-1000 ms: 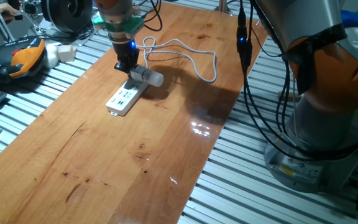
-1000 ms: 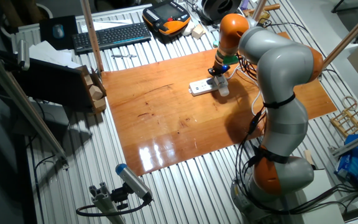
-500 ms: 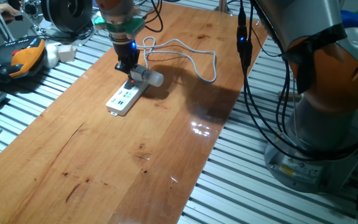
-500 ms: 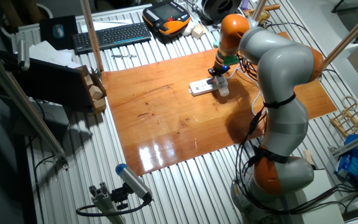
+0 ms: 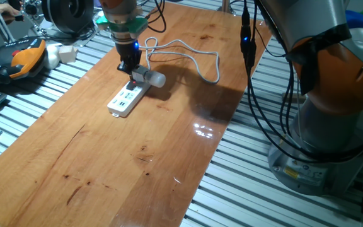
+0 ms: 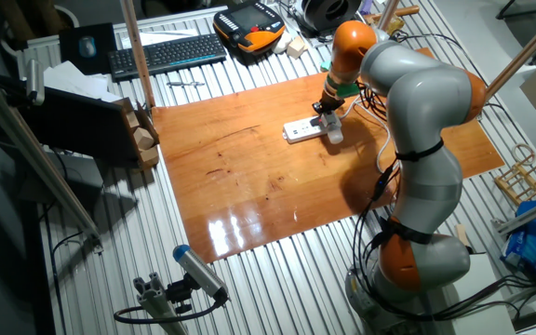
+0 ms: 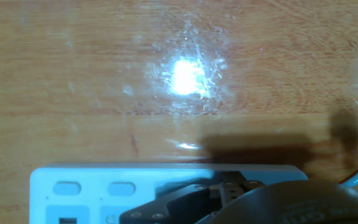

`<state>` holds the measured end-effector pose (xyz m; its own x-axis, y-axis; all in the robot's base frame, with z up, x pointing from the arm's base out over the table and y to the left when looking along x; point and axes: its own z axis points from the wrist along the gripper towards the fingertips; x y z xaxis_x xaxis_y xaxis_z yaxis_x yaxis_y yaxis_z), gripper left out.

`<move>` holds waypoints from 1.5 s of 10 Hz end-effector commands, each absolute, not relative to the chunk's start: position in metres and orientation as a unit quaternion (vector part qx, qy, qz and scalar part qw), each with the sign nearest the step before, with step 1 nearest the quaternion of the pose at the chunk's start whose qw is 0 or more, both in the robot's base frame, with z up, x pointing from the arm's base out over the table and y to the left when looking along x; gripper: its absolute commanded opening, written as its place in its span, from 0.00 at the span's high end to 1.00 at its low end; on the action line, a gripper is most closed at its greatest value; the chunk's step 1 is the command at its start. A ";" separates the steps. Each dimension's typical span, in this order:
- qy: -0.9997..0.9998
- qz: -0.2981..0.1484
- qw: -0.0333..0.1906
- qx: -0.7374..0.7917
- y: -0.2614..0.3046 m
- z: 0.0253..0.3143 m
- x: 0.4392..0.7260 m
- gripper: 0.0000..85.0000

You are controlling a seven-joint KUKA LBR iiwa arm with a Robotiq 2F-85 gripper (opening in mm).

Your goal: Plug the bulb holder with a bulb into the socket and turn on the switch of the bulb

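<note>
The gripper (image 5: 131,67) sits right beside the bulb holder (image 5: 140,76), plugged into the socket (image 5: 126,99). Whether its fingers squeeze cannot be told.

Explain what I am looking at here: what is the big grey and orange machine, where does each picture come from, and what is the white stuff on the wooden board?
The machine is a robot arm ending in a gripper. Two pictures come from fixed cameras on different sides of the wooden table; the third looks down from the hand itself. On the table lies a white power strip, the socket, with its cord looping away. At the strip's end sits the bulb holder with its bulb sticking out sideways. The gripper hangs right beside the holder; whether it grips anything I cannot tell.
</note>
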<state>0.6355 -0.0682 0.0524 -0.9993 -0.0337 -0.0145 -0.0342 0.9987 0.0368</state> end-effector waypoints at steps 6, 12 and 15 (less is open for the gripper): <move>1.000 0.008 -0.010 -0.016 -0.071 0.084 0.643 1.00; 1.000 -0.011 -0.009 -0.021 -0.069 0.150 0.642 1.00; 0.999 -0.017 0.011 -0.028 -0.072 0.148 0.630 1.00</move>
